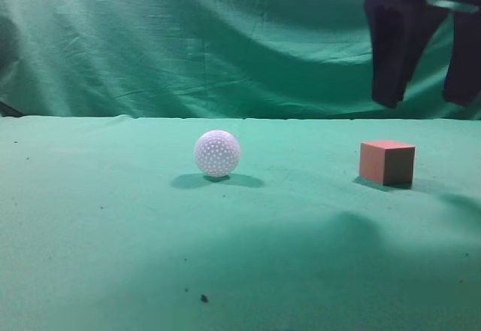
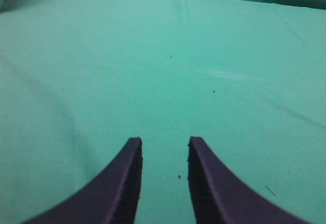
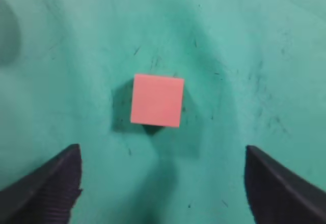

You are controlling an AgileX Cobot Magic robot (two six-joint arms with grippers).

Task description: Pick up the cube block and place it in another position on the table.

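The cube block [image 1: 386, 162] is a small reddish-brown cube standing on the green table [image 1: 113, 226] at the right. My right gripper [image 1: 425, 101] hangs open in the air above it, clear of it. In the right wrist view the cube [image 3: 157, 100] lies below and ahead of the wide-open right gripper [image 3: 162, 155], touching neither finger. My left gripper [image 2: 164, 145] is open and empty over bare green cloth [image 2: 168, 76]; it does not show in the exterior view.
A white dimpled ball [image 1: 217, 153] rests on the table left of the cube, about a third of the view's width away. A wrinkled green curtain [image 1: 188, 37] hangs behind the table. A small dark speck [image 1: 204, 298] lies near the front.
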